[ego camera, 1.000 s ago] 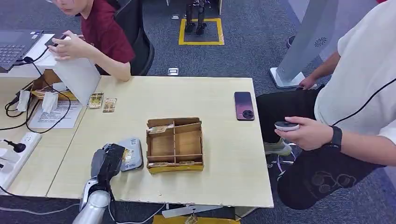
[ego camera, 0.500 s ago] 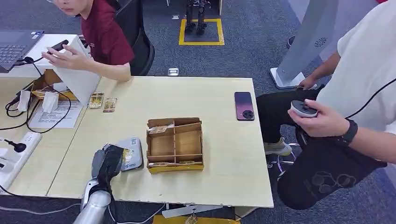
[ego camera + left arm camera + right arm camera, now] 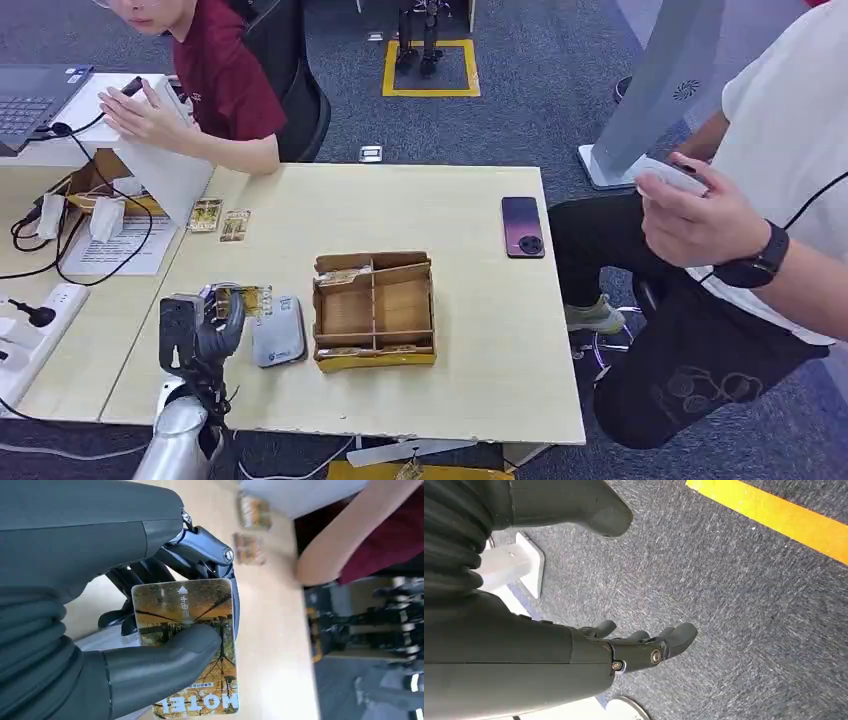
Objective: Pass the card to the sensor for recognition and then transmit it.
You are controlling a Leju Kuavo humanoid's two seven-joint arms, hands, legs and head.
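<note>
An office or robot test room; grey carpet floor with a yellow taped square far beyond the left hand; pale wooden table under the hand, with a divided cardboard box just beside it; a second table further off past the hand carries a laptop, cables and a power strip; one person sits by the laptop, another across the table holds a small controller.

The left hand is raised with thumb pressed toward its fingers, while the right hand hangs with fingers apart.
</note>
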